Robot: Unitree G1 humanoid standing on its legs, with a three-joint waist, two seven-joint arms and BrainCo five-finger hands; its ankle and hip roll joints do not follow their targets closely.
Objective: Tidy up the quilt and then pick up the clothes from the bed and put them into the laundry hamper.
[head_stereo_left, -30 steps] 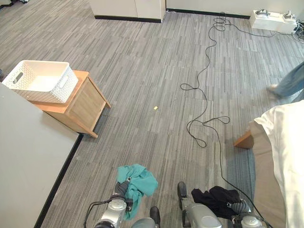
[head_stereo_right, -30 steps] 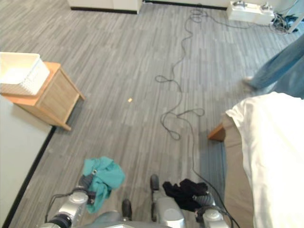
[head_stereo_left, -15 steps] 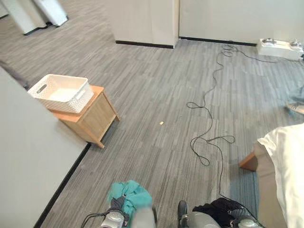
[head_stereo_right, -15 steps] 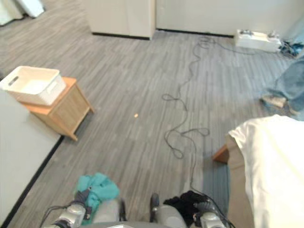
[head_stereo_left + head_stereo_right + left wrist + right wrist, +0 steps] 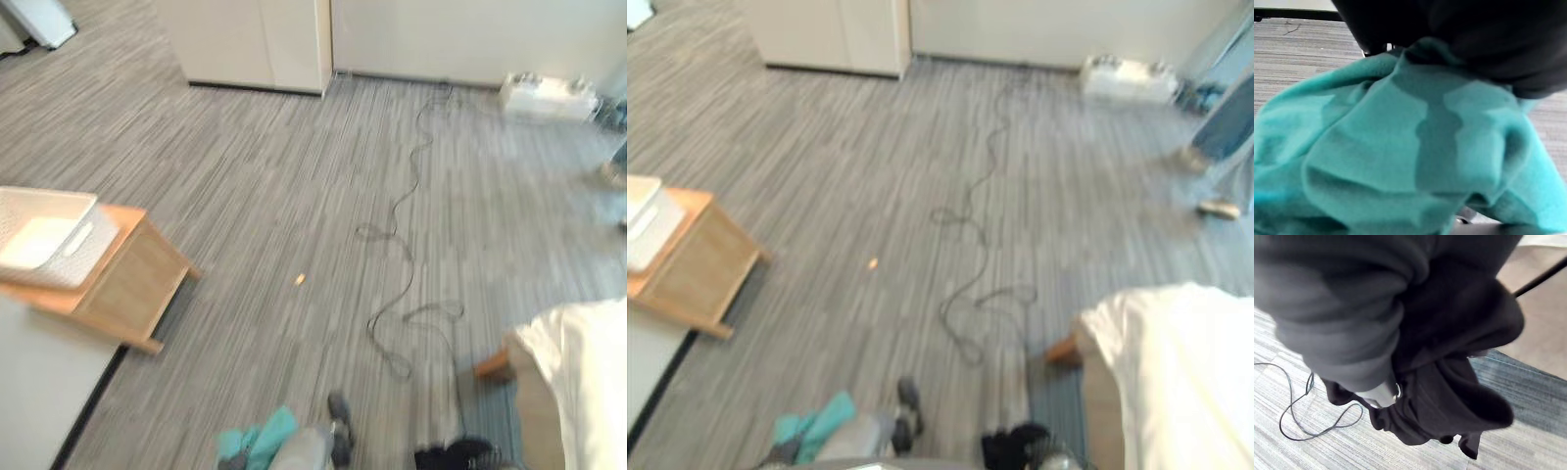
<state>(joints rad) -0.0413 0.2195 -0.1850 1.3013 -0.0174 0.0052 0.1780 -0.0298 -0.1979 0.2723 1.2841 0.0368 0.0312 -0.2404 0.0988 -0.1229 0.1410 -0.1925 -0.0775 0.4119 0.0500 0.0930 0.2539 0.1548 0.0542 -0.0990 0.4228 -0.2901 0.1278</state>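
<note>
Teal garment (image 5: 1415,147) bunched at left hand; black garment (image 5: 1449,391) at right

Black garment (image 5: 1449,396) bunched and hanging close to the camera, grey striped carpet (image 5: 1283,445) below, a thin black cable (image 5: 1308,416) looped on it

grey striped carpet (image 5: 245,186) is covering the whole floor, and a long black cable (image 5: 402,225) is snaking across it from 12 o'clock down toward the middle. at 12 o'clock a pale cabinet (image 5: 250,44) is standing against a light wall (image 5: 441,34), with a small white box (image 5: 546,96) lying by the wall's foot at 1 o'clock. at 9 o'clock a low wooden side table (image 5: 127,289) is sitting beside a grey surface with a dark edge (image 5: 39,392), and a tiny orange scrap (image 5: 300,279) is lying near the centre.
</note>
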